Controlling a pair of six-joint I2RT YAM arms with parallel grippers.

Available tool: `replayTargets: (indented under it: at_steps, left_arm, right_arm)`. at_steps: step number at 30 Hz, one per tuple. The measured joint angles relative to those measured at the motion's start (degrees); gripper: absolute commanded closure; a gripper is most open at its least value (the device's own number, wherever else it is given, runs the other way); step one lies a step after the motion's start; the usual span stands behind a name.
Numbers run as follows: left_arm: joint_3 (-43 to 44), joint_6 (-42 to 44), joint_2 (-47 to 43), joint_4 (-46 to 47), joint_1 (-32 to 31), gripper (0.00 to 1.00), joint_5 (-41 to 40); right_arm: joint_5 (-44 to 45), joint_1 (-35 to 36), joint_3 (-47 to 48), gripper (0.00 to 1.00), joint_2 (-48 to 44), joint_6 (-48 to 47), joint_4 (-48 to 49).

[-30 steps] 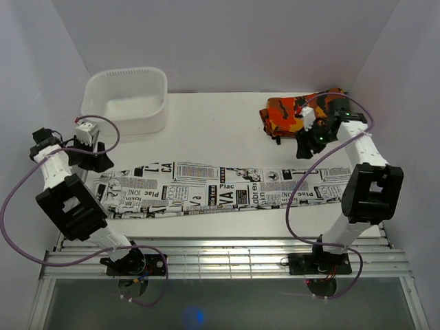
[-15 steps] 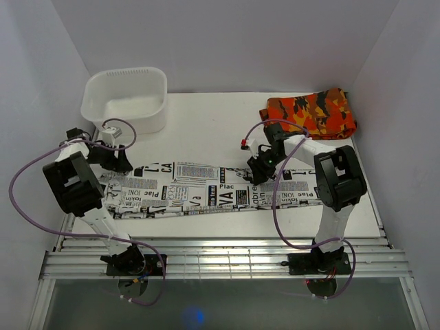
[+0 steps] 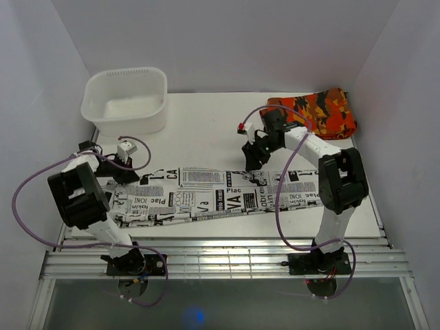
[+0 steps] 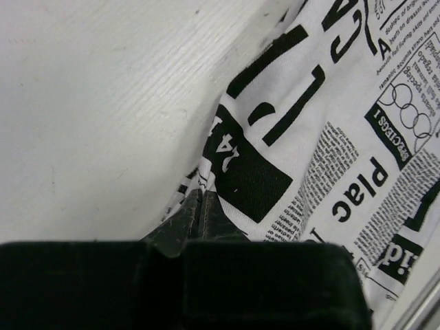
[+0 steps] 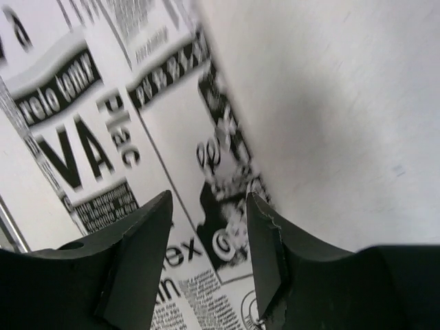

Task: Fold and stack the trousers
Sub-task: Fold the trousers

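"What changed nearest the arms?"

"The left tool [image 4: 199, 208] went from wide apart to shut at the left end of the trousers [image 3: 227, 196]. They lay stretched across the near half of the bench [image 3: 206, 124], now slightly skewed. Cloth seemed pinched in its tips, though the wrist view was too tight to be sure."

"And farther back?"

"The right tool [image 5: 208, 199] had swung from the camouflage garment [image 3: 323, 113] to the trousers' far edge, jaws apart over the cloth."

"Meaning?"

"Likely the first fold was being set up. The stretched trousers were not folded yet."
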Motion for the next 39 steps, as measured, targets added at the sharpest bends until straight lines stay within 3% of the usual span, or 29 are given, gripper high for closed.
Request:
replayTargets:
  at_steps: [3, 7, 12, 18, 22, 28, 30, 34, 39]
  left_arm:
    - [-8.1, 3.0, -10.8, 4.0, -0.1, 1.00, 1.4]
    - [-21.8, 8.1, -30.8, 12.1, -0.3, 1.00, 2.4]
    - [-36.7, 15.0, -47.0, 22.7, -0.4, 1.00, 3.1]
    - [-44.2, 25.9, -53.7, 24.7, -0.4, 1.00, 4.5]
    - [-45.0, 33.8, -54.4, 22.8, -0.4, 1.00, 5.5]
    - [-47.1, 44.5, -56.1, 17.7, -0.4, 1.00, 7.3]
    - [-47.7, 47.2, -56.2, 16.3, -0.4, 1.00, 7.7]
    - [-47.4, 47.8, -54.9, 15.5, -0.4, 1.00, 8.1]
    - [-42.5, 43.1, -50.1, 14.8, -0.4, 0.91, 7.6]
  right_arm:
    - [-3.0, 0.5, 7.9, 0.43, 0.1, 2.8, 1.2]
    - [-7.0, 2.3, 19.7, 0.32, 2.0, 8.2, 5.4]
    - [-11.0, 7.2, 24.7, 0.31, 7.7, 15.8, 11.7]
    - [-14.1, 13.5, 27.4, 0.32, 19.6, 24.2, 16.1]
    - [-16.1, 17.3, 30.9, 0.19, 26.1, 30.3, 18.4]
    - [-18.8, 21.4, 34.2, 0.17, 29.9, 37.9, 25.5]
    - [-19.1, 22.4, 34.3, 0.19, 30.1, 39.1, 27.6]
    - [-19.7, 24.1, 34.2, 0.48, 30.2, 38.9, 29.7]
    - [-19.7, 25.5, 27.6, 0.76, 29.9, 36.8, 31.8]
